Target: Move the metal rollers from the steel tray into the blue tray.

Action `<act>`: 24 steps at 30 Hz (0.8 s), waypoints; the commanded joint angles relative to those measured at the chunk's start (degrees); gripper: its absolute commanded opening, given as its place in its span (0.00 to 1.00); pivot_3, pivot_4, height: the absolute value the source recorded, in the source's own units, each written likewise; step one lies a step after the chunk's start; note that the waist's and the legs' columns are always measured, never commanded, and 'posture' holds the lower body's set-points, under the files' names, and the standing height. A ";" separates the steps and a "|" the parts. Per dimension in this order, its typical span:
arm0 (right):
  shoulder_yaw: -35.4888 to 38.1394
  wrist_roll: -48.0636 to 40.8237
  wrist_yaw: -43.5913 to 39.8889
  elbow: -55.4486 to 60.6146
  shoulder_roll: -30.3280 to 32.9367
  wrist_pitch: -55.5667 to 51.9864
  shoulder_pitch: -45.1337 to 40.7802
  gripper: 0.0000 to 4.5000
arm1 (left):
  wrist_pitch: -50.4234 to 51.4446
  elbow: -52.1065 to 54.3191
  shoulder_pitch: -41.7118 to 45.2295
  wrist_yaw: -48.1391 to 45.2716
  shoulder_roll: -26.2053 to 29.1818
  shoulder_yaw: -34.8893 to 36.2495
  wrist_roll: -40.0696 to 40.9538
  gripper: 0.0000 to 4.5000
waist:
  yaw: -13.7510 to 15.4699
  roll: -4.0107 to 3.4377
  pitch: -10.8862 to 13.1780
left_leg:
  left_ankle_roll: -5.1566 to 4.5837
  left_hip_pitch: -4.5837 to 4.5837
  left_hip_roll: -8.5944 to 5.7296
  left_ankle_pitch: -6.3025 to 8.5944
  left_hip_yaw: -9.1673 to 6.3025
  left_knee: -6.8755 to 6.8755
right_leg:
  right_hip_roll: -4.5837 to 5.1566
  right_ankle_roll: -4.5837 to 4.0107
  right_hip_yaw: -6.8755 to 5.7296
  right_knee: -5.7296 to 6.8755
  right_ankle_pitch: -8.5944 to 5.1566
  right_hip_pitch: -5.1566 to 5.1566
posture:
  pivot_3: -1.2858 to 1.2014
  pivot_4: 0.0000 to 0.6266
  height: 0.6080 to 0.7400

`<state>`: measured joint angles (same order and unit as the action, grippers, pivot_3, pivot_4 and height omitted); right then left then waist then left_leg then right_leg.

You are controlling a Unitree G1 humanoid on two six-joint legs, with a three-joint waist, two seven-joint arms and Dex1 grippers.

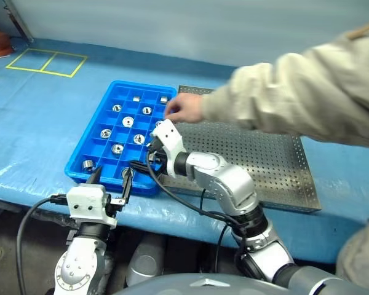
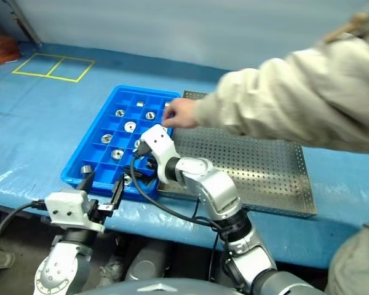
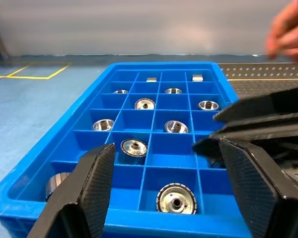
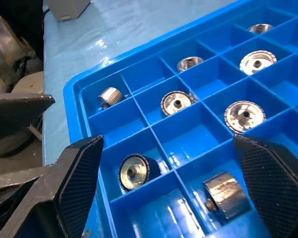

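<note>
The blue tray (image 1: 93,142) lies on the table with metal rollers (image 1: 128,121) scattered one to a compartment. Beside it on the right sits the steel tray (image 1: 270,166), with a perforated floor. My right gripper (image 4: 174,191) hangs open over the blue tray's near right corner. A roller (image 4: 226,194) lies on its side in the compartment below it, and another roller (image 4: 134,171) lies one cell over. My left gripper (image 1: 112,178) stands open and level at the tray's near edge, holding nothing. In front of it a roller (image 3: 176,199) rests in a near compartment.
A person's hand (image 1: 184,109) reaches over the blue tray's far right corner, and the sleeve (image 1: 295,92) crosses above the steel tray. Yellow tape squares (image 1: 46,61) mark the blue table cover at the far left. My two grippers are close together at the tray's near edge.
</note>
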<state>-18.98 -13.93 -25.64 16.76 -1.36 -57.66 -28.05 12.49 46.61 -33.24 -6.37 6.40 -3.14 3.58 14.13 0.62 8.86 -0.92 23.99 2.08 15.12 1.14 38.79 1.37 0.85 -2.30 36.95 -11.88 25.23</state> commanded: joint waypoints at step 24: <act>-1.06 -2.03 7.43 4.53 0.06 -1.66 5.59 0.98 | 5.45 -0.47 6.23 -0.07 0.95 -5.07 -1.18 0.81 | -6.35 0.01 0.00 | 0.00 -0.29 -0.01 -0.01 -0.24 0.03 | 0.01 0.09 0.05 0.04 0.06 -0.31 | 0.65 0.24 1.00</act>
<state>-19.81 -14.84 -18.30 18.65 -0.54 -59.44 -22.20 18.02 44.91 -27.16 -6.32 7.04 -7.40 2.64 7.78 0.62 8.86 -0.93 23.69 2.07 15.11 0.90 38.82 1.38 0.94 -2.24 36.99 -11.82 24.91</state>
